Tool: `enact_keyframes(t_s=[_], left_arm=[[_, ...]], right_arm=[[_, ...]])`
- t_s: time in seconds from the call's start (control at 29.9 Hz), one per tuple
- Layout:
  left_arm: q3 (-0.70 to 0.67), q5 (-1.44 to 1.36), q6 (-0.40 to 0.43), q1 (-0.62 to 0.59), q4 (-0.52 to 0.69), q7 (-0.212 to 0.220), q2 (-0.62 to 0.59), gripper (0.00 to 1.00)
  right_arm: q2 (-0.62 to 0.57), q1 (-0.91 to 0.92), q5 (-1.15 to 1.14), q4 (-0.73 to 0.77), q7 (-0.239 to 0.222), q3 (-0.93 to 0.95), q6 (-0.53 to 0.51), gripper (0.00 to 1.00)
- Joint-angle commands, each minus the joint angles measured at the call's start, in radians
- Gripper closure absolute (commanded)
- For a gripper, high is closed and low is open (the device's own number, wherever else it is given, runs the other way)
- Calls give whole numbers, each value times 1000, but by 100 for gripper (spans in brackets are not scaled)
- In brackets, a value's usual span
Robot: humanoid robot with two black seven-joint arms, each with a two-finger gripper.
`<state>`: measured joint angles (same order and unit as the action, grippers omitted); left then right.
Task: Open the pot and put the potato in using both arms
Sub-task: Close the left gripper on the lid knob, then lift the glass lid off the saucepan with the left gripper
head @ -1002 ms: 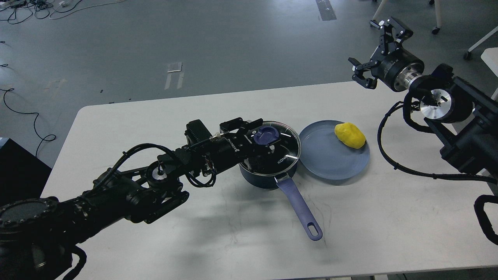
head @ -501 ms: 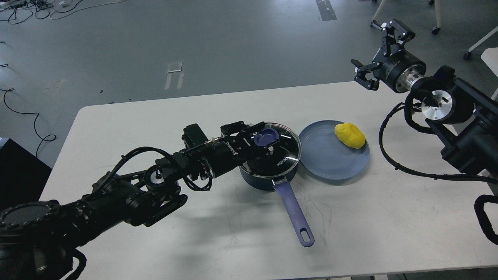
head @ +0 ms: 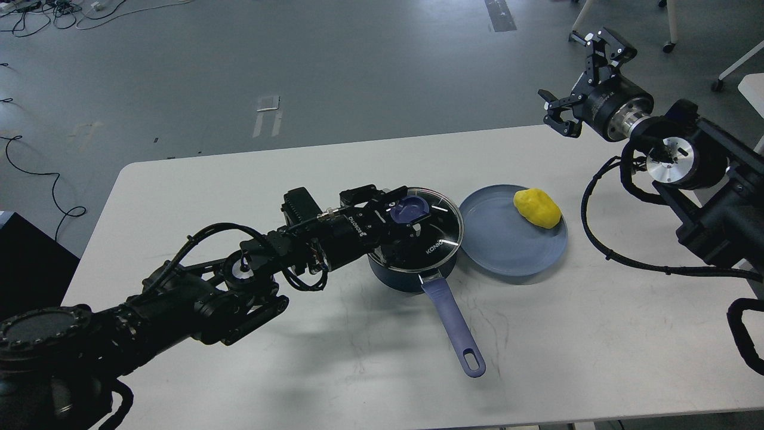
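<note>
The dark navy pot [head: 401, 276] stands mid-table, its periwinkle handle [head: 452, 322] pointing toward me. Its glass "KONKA" lid [head: 440, 230] lies on it, seemingly a little tilted. My left gripper [head: 406, 212] reaches in from the left, its fingers [head: 371, 196] closed on either side of the lid's blue knob [head: 410, 209]. The yellow potato [head: 536, 207] lies on the far right part of a light-blue plate [head: 504, 248], right of the pot. My right gripper [head: 574, 76] is open and empty, held high above the table's far right edge, well away from the potato.
The white table [head: 239, 179] ends at its far edge just behind the pot and plate. Grey floor with cables lies beyond. My right arm's thick links and looping cable [head: 603, 251] hang over the table's right side. A chair base stands at the far right.
The lid has stayed on the pot with my left gripper on its knob. The pot has turned slightly, its handle end swinging left. My right gripper has barely moved.
</note>
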<state>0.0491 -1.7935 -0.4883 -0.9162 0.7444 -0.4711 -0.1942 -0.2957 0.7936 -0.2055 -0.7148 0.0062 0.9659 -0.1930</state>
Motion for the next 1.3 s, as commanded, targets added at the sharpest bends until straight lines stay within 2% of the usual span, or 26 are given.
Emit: enact_keyframes(t_s=[0.0,0.37,0.94,1.27], left_arm=[[-2,3,0,-9,1,-7,-5,79],[-3,54,0,-52,12,-15,-14,88],[-8,72,0,-81,79,-18,-42,86],[-15,103,0,-116,85,-18,-201,86]], right_arm=[[1,9,0,-2,0,-1,1,0],[-2,27,0,-2,0,-10,0,0],[-2,25,-2,0,0,-13,0,0],[-8,27,-2,0,0,-21,0,0]])
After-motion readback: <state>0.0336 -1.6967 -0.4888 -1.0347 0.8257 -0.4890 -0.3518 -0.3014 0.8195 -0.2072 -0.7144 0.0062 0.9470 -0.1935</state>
